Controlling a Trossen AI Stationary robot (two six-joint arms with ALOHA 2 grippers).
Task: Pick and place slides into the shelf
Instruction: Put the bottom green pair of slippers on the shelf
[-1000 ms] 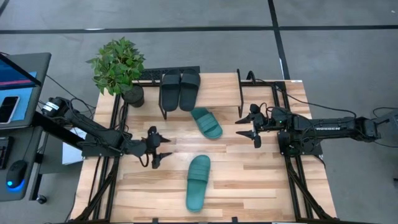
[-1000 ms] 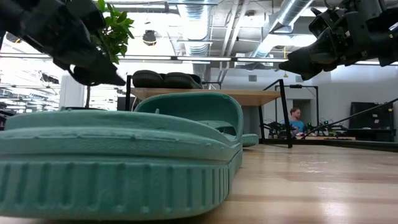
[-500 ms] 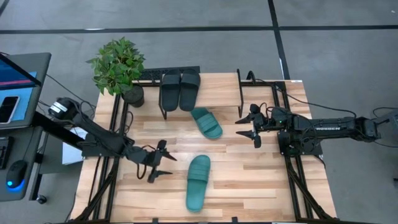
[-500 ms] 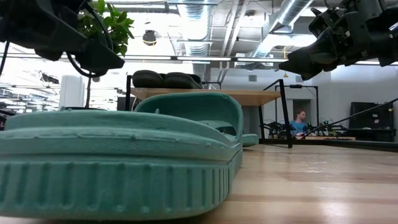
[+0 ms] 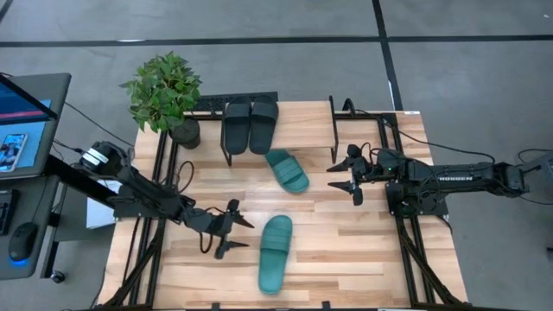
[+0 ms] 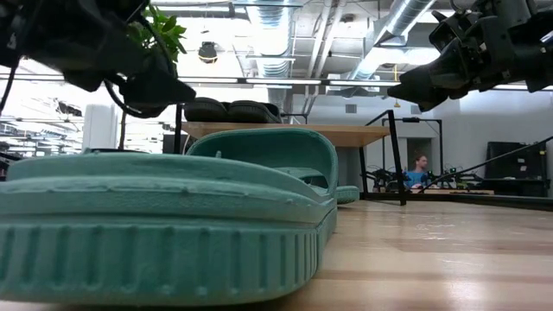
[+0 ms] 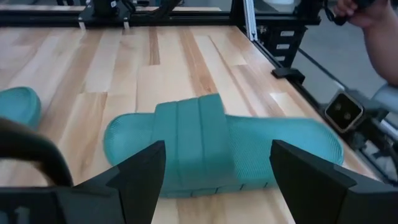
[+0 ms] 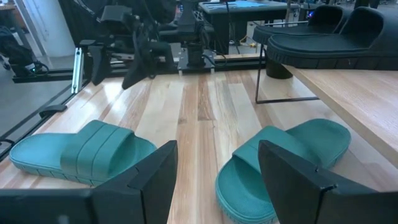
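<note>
Two black slides (image 5: 250, 123) lie side by side on the shelf's plank top (image 5: 294, 125) at the far side of the table. One teal slide (image 5: 287, 170) lies on the table just in front of the shelf. The other teal slide (image 5: 276, 252) lies near the table's near edge and fills the low view (image 6: 164, 225). My left gripper (image 5: 233, 235) is open, just left of this near slide, whose strap (image 7: 189, 140) faces it. My right gripper (image 5: 350, 175) is open, to the right of the far teal slide (image 8: 280, 165).
A potted plant (image 5: 164, 95) stands at the table's far left corner beside the shelf. The shelf's black frame legs (image 5: 335, 130) stand on the table. A person's arm (image 7: 379, 31) shows beyond the table's near edge in the left wrist view.
My left gripper has gone toward the table's near edge and right, toward the near teal slide, staying open. The slides have not moved.
</note>
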